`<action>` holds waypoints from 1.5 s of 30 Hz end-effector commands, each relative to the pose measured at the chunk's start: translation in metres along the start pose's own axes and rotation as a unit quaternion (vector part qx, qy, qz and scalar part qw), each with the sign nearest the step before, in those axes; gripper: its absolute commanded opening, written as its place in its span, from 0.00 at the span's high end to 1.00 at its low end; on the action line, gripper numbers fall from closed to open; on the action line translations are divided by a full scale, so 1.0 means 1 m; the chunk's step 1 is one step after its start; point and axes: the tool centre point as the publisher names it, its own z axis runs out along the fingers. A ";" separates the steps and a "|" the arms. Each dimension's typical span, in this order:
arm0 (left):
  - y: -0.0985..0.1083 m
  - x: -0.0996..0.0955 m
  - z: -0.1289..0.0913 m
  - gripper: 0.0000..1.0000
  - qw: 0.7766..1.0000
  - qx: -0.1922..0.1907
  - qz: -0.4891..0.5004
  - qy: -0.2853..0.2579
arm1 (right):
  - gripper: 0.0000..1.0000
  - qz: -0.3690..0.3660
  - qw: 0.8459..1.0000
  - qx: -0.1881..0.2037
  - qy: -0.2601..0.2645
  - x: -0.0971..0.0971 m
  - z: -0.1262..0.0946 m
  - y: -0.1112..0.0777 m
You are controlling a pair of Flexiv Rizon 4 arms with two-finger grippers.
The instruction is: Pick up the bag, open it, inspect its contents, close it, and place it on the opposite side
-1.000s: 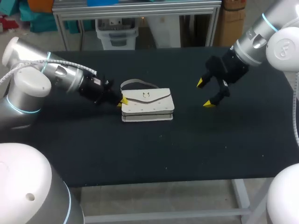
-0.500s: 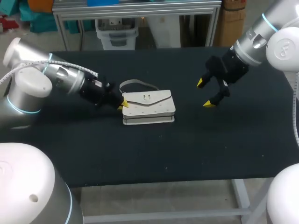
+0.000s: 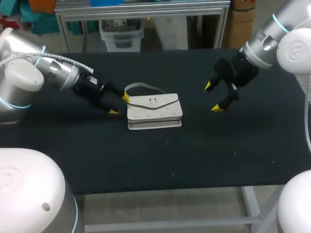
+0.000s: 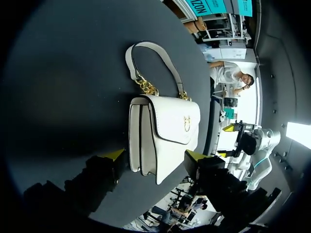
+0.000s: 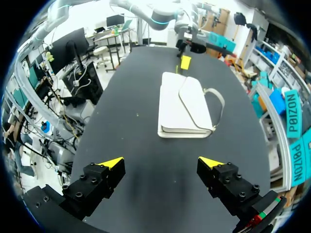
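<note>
From above, the white bag [image 3: 154,111] lies flat on the dark worktop [image 3: 194,160], flap up, a little left of the middle. Its long side runs across the worktop, from one arm toward the other. Its handle [image 3: 142,87] curls on the cloth behind it. The left gripper [image 3: 119,104] sits low at the bag's left short end with its fingers spread. One yellow tip is by the back corner and the other is in front, with a gap showing between it and the bag. The right gripper [image 3: 212,97] hangs above the worktop well off to the bag's right, fingers also spread and holding nothing. The left arm is plainly the nearer one.

Looking out along the left arm, the bag [image 4: 167,131] lies straight ahead of the left gripper [image 4: 154,155]. Its near end reaches in between the two parted fingers, which flank it without clamping it. The handle [image 4: 146,56], on gold chain links, lies on the worktop past the bag.

Looking out along the right arm, the bag [image 5: 183,104] is well ahead of the right gripper [image 5: 160,162], whose fingers stand wide and empty. The left gripper [image 5: 186,57] is just visible at the bag's far end. I'd say the left arm has just let go of the bag, and those fingers are opening as it backs away.
</note>
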 end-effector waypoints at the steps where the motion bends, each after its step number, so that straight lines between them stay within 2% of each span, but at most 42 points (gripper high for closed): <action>1: 0.000 0.002 -0.026 0.00 1.000 -0.012 0.008 -0.008 | 0.00 0.000 1.000 0.000 0.000 0.000 0.001 0.000; 5: -0.004 -0.002 -0.038 0.00 1.000 -0.006 0.020 -0.017 | 0.00 0.000 1.000 0.000 0.000 0.000 0.001 0.000; 16: -0.011 -0.008 -0.067 0.00 0.996 -0.025 0.073 -0.044 | 0.00 0.000 1.000 0.000 0.000 0.000 0.001 0.000; 20: -0.014 -0.009 -0.076 0.00 0.992 -0.027 0.114 -0.054 | 0.00 -0.006 1.000 0.020 -0.017 -0.002 -0.003 0.007; 24: -0.017 -0.005 -0.085 0.00 0.984 -0.004 0.165 -0.069 | 0.00 -0.016 0.998 0.046 -0.037 -0.002 -0.005 0.014; 28: -0.016 0.002 -0.093 0.00 0.966 0.002 0.241 -0.088 | 0.00 -0.029 0.996 0.060 -0.053 0.000 -0.006 0.022; 35: -0.016 0.020 -0.105 0.00 0.940 -0.029 0.321 -0.108 | 0.00 -0.047 0.993 0.073 -0.081 0.005 -0.004 0.032; 45: -0.016 0.020 -0.105 0.00 0.940 -0.029 0.321 -0.108 | 0.00 -0.051 0.993 0.071 -0.080 0.004 0.003 0.037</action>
